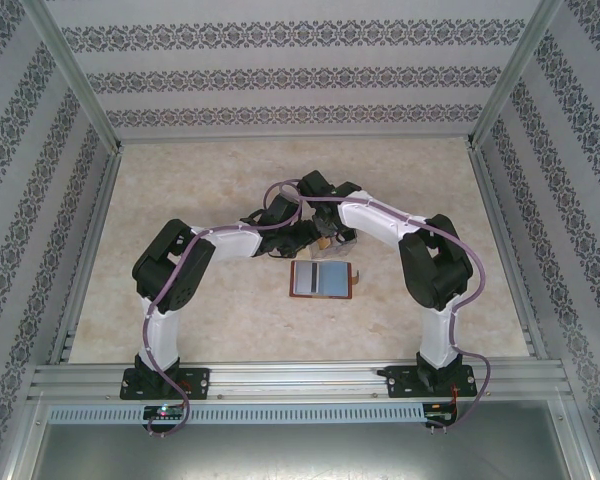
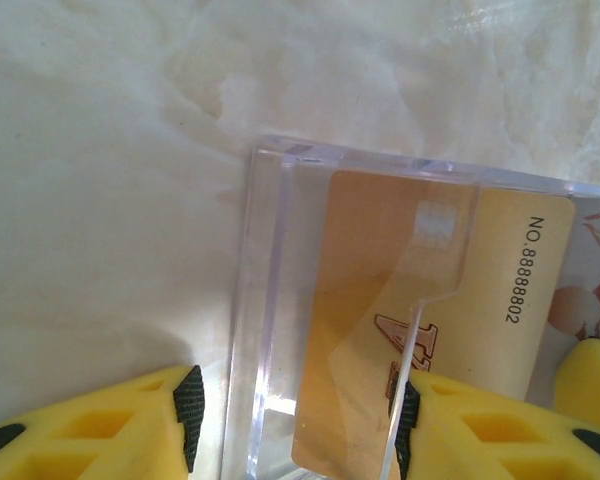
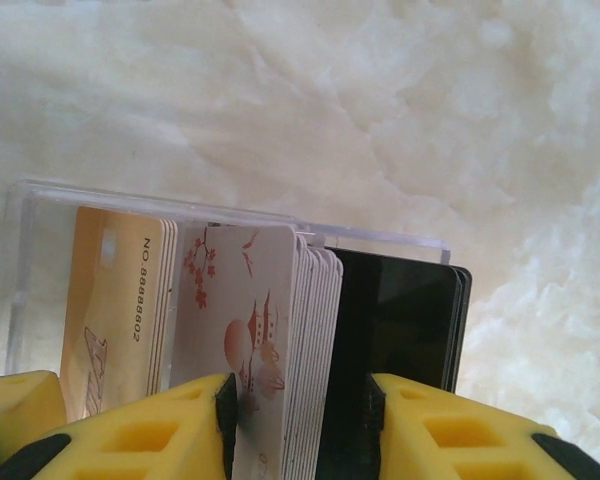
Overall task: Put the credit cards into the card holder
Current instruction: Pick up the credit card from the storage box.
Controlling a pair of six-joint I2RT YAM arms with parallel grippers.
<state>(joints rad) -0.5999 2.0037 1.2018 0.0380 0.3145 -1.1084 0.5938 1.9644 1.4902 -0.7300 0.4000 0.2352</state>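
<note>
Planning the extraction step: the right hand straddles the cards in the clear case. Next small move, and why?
Probably close the right hand on the white cards, ready to lift them out. Its fingers flank that stack inside the clear case, and the left hand straddles the case's wall, likely able to steady it.

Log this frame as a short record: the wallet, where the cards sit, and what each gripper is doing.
wallet: open, lying apart from both grippers
clear case: holds gold cards, white cards and black cards side by side
left gripper: open, fingers either side of the case's wall
right gripper: fingers bracketing the white cards; whether clamped is unclear
progress: these cards not yet in the wallet
</note>
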